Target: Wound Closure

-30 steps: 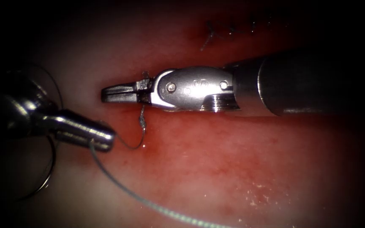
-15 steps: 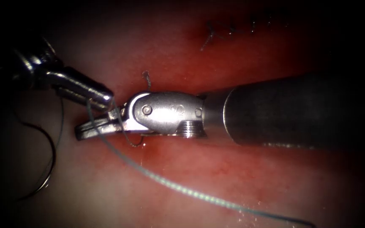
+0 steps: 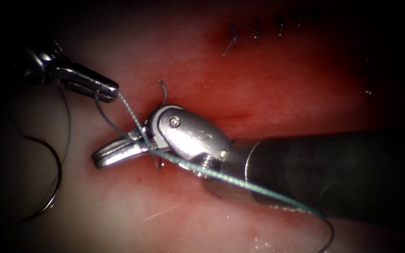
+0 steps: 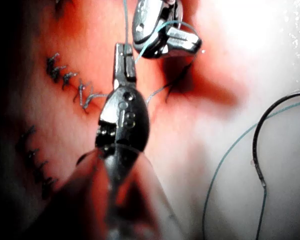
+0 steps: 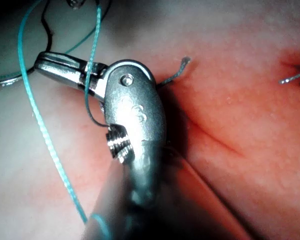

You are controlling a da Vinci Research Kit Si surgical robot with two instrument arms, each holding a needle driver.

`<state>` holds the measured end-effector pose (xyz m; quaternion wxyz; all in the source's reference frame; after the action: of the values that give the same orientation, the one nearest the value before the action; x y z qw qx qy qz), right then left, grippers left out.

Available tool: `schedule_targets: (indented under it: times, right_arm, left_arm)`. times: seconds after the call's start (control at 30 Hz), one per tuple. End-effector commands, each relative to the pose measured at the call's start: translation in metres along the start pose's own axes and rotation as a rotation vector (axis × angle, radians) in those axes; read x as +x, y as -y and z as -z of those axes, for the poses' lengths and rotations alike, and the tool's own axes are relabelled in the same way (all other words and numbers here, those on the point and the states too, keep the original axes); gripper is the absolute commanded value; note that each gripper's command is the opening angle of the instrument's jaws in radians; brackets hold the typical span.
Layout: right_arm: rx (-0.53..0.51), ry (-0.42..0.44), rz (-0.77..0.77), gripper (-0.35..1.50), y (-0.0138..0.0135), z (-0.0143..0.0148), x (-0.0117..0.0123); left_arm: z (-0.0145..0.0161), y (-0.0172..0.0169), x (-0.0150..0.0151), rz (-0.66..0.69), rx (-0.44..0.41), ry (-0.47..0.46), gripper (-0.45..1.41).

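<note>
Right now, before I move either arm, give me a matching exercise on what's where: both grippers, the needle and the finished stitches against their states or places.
Things:
1. left gripper
2. right gripper
3. needle
4. finished stitches

States or places:
A. lies loose on the tissue at the endoscope view's far left, held by neither gripper
B. shut on the thread
C. thread draped across it
D. in a row at the endoscope view's upper right

Pairs: 1-B, 2-C, 3-A, 4-D
</note>
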<state>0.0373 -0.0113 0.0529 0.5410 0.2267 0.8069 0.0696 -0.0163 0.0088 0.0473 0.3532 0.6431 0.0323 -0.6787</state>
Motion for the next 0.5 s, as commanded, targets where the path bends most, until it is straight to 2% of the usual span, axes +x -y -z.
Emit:
schedule_targets:
  times: [0.03, 0.07, 0.1, 0.17, 0.23, 0.27, 0.37, 0.5]
  right_arm:
    - [0.002, -0.009, -0.005, -0.35, 0.0003, -0.0004, -0.0006]
    - [-0.034, -0.055, -0.016, -0.35, 0.0005, 0.0005, -0.0002]
    - [-0.034, -0.055, -0.016, -0.35, 0.0005, 0.0005, -0.0002]
    - [-0.195, -0.113, -0.029, -0.35, 0.0006, 0.0017, 0.0006]
    - [-0.222, -0.123, -0.032, -0.35, 0.0007, 0.0021, 0.0008]
    - [-0.298, -0.15, -0.038, -0.35, 0.0008, 0.0028, 0.0013]
    - [-0.315, -0.154, -0.038, -0.35, 0.0009, 0.0033, 0.0016]
    - [-0.289, -0.141, -0.035, -0.35, 0.0008, 0.0041, 0.0022]
  left_arm:
    - [-0.0005, 0.0003, -0.0006, -0.001, -0.002, 0.0, -0.45]
    - [-0.0007, -0.0005, -0.0013, 0.011, -0.007, 0.005, -0.45]
    - [-0.0007, -0.0005, -0.0013, 0.011, -0.007, 0.005, -0.45]
    - [-0.001, -0.0014, -0.0023, 0.026, -0.012, 0.013, -0.45]
    - [-0.0011, -0.0016, -0.0026, 0.028, -0.013, 0.016, -0.45]
    - [-0.0014, -0.0022, -0.0032, 0.043, -0.019, 0.022, -0.45]
    - [-0.0016, -0.0027, -0.0037, 0.053, -0.018, 0.027, -0.45]
    - [-0.0023, -0.0039, -0.0048, 0.07, -0.015, 0.038, -0.45]
